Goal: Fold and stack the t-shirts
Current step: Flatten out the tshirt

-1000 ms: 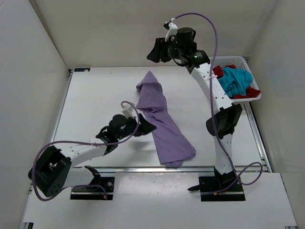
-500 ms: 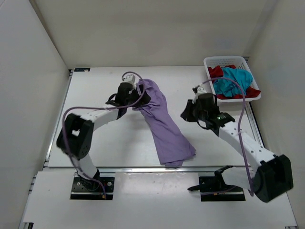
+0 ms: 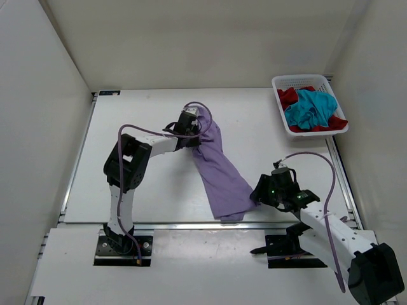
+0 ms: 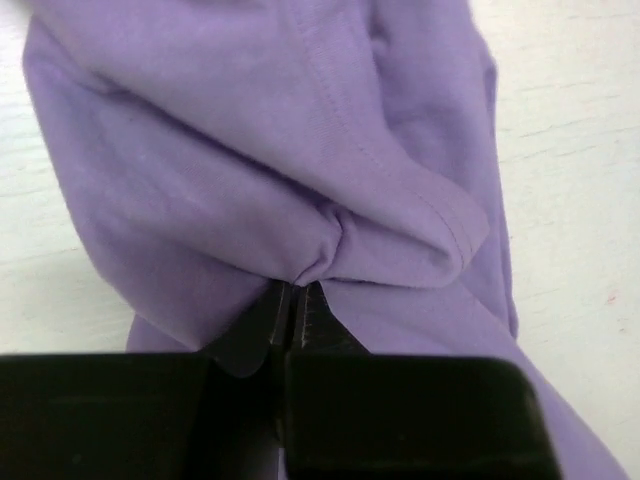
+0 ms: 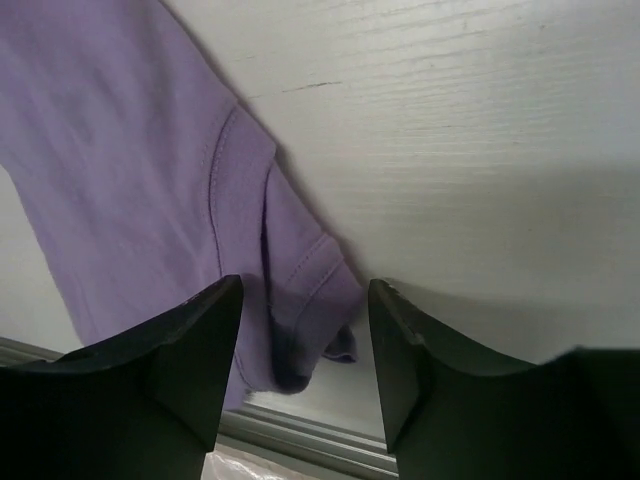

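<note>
Pinching a lavender t-shirt (image 3: pixel 219 171) fold, left gripper (image 4: pixel 292 298) clamped — right gripper (image 5: pixel 305 290) jaws wide over its hem corner.

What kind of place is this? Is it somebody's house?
Probably a robot test booth, not a house: plain white walls box in a table, two robot arms are bolted at its edge, and a basket holds crumpled shirts.

In the basket (image 3: pixel 300 78) at 2 o'clock, the teal shirt (image 3: pixel 310 108) covers most of the red shirt (image 3: pixel 289 96). The lavender shirt (image 4: pixel 250 150) runs off the left wrist view at 12 o'clock and the right wrist view at 10 o'clock.
</note>
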Motion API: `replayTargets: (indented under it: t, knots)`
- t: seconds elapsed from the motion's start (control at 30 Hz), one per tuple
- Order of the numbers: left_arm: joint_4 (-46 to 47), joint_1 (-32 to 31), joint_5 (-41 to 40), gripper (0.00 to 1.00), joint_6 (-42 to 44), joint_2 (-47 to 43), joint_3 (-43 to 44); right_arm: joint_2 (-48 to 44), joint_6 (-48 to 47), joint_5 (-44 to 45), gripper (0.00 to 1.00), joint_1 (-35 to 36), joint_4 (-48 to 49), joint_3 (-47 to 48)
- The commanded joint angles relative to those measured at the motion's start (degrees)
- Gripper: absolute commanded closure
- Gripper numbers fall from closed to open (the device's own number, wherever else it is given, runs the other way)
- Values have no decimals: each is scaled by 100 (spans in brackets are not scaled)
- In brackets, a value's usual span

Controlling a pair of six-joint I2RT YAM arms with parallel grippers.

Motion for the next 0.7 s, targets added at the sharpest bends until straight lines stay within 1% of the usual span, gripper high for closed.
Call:
replayTargets:
  t: [0.0,0.03,0.1,0.17,0.2,0.27,0.3,0.33,0.37,0.43,0.47,0.5,0.53,0.6,0.63,0.67]
  knots:
    - [301,276,122,100,-277,-470,-368,138,268,-420,57,-164,486,-319]
    - [380,312,140,100,-322,-618,-543,199,320,-571,73,-242,774,-417]
    - [372,391,210,100,-391,-890,-702,356,303,-477,81,-182,986,-383]
    - [626,505,246,100,-471,-1277,-1000,619,50,-29,92,-15,1058,20]
    - [644,540,254,100,-506,-1366,-1098,743,-21,77,94,29,1050,196]
    - [688,655,473,100,-620,-1751,-1422,1137,-415,271,97,55,1111,906]
    - [741,690,596,100,-629,-1893,-1459,1270,-505,254,98,30,1172,1118]
    - [793,777,667,100,-769,-2242,-1668,1559,-810,350,100,81,1164,1869]
    - [803,804,720,100,-770,-2411,-1766,1657,-935,551,100,160,1164,1876]
    - [812,945,913,100,-884,-3086,-2003,1894,-1322,981,100,371,989,2934]
    - [855,1110,1001,100,-928,-3255,-2056,1922,-1445,1149,100,546,849,3218]
    - [847,1190,1167,100,-1033,-3430,-2170,1965,-1698,1455,100,617,760,3708]
    - [942,1452,1386,100,-1190,-3789,-2249,1931,-1901,1632,100,749,603,4148]
    - [1083,2006,1720,99,-1489,-4492,-2486,1791,-2148,1695,100,925,409,4748]
    - [1075,2113,1835,97,-1543,-4652,-2540,1712,-2210,1704,100,1021,338,4890]
    - [1101,2349,1889,98,-1587,-4950,-2610,1606,-2306,1861,100,1179,224,5013]
